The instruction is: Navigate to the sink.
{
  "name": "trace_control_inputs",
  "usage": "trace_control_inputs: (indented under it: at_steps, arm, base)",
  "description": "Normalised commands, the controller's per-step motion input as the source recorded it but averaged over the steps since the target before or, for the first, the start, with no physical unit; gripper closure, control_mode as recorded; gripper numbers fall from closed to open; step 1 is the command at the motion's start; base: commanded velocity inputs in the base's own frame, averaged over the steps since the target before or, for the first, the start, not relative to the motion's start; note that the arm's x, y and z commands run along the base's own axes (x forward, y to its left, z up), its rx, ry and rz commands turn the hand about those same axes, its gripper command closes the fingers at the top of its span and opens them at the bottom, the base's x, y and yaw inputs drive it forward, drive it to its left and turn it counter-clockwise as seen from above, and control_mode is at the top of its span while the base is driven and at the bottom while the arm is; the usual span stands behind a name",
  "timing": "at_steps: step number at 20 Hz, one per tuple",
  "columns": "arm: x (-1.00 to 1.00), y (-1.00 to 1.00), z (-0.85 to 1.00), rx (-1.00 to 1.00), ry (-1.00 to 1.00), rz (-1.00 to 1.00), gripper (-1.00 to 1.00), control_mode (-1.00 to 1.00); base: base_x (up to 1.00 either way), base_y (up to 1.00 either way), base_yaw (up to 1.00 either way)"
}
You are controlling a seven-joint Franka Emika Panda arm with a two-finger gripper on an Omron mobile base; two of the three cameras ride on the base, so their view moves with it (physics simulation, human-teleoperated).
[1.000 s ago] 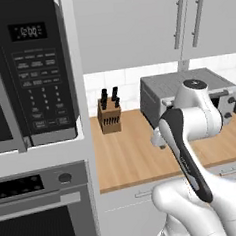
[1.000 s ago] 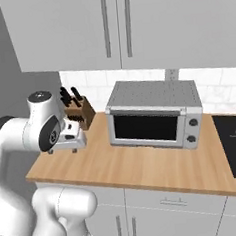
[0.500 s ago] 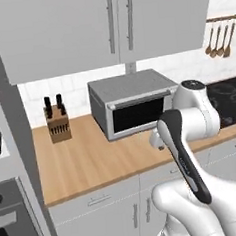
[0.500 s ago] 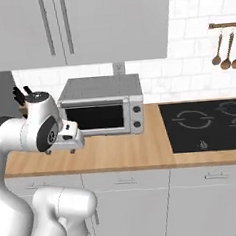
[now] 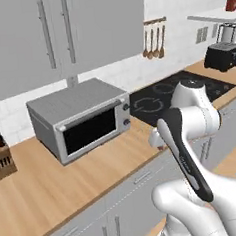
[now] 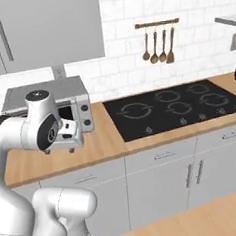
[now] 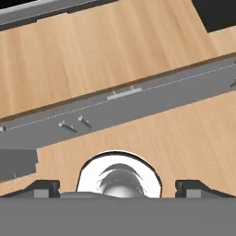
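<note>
Wooden countertop point(image 5: 55, 190) runs under grey wall cabinets point(image 5: 58, 34); a black cooktop point(image 6: 174, 108) sits toward its right end, a silver toaster oven point(image 5: 80, 120) left of it against the wall; the sink's place I cannot tell; the gripper point(image 7: 117, 186) hangs over the floor short of the counter's front edge, finger tips spread wide, holding nothing.

Where the sink lies and how it looks cannot be told.
</note>
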Motion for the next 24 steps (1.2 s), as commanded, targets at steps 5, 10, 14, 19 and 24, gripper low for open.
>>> trace_control_inputs:
  at_steps: [5,10,14,19,24]
  arm:
    - [0.00,0.00,0.00,0.00,0.00,0.00,-1.00,1.00]
    - [0.00,0.00,0.00,0.00,0.00,0.00,-1.00,1.00]
    - [0.00,0.00,0.00,0.00,0.00,0.00,-1.00,1.00]
    - [0.00,0.00,0.00,0.00,0.00,0.00,-1.00,1.00]
    - [0.00,0.00,0.00,0.00,0.00,0.00,-1.00,1.00]
  base:
    - [0.16,0.00,-0.68]
    - [0.33,-0.01,-0.74]
    - [0.40,0.00,-0.78]
    - [0.40,0.00,-0.78]
    - [0.40,-0.05,-0.76]
